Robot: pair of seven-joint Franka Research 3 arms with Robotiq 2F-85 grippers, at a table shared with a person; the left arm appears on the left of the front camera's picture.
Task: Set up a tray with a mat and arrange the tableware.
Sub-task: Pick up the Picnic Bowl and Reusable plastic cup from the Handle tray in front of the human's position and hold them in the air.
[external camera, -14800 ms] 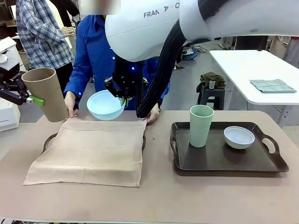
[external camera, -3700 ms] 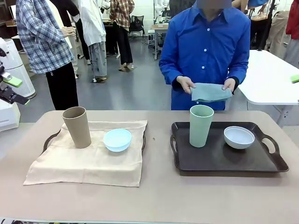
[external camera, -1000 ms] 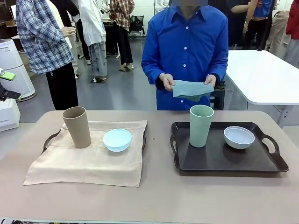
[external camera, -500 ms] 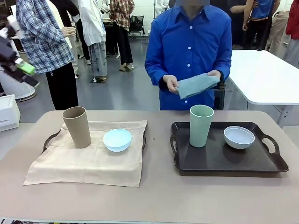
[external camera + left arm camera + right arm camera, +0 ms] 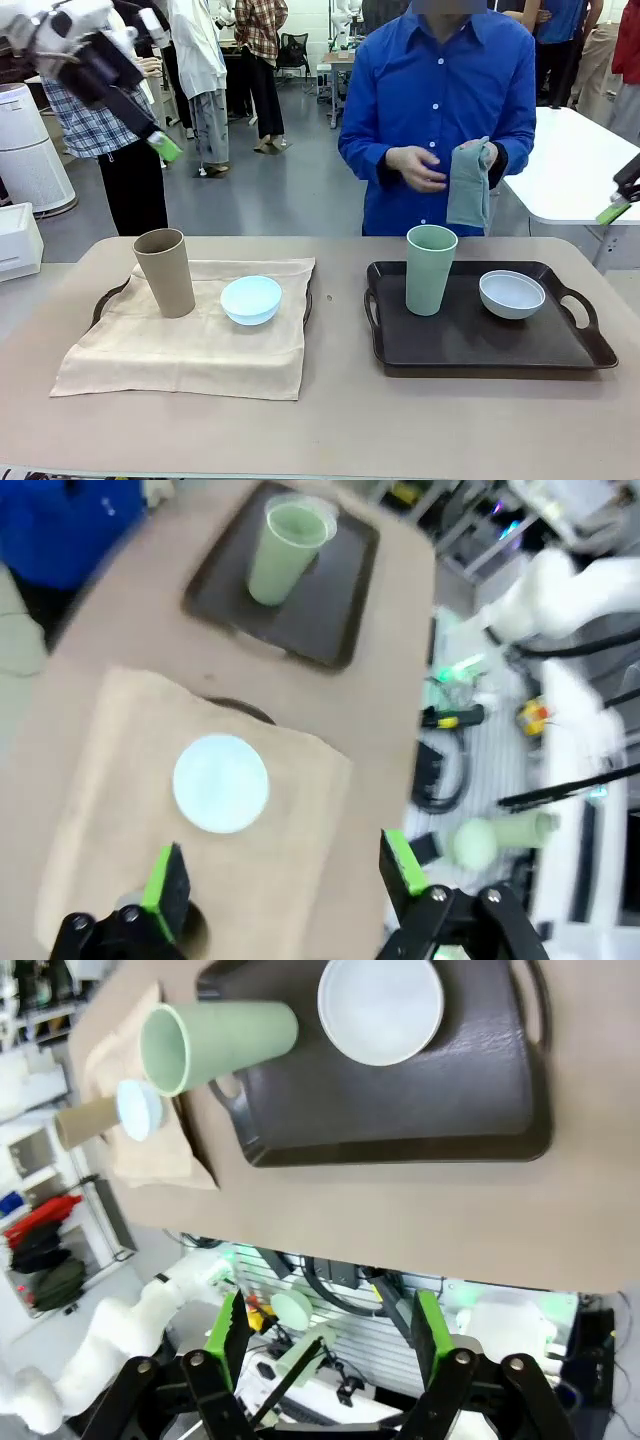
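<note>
My left gripper [image 5: 283,880], right gripper [image 5: 328,1340]: both wide open, empty, raised | tan cup [image 5: 166,272], blue bowl [image 5: 251,299]: on mat [image 5: 180,350] | green cup [image 5: 430,268], white bowl [image 5: 511,293]: on bare tray [image 5: 480,345] | step, I judge: second mat; next, lift those two clear | front view gives the person's cloth [image 5: 468,185]; wrist views give the trays from above

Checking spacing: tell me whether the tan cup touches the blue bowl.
Apart. The front view shows a strip of mat between the tan cup and the blue bowl.
</note>
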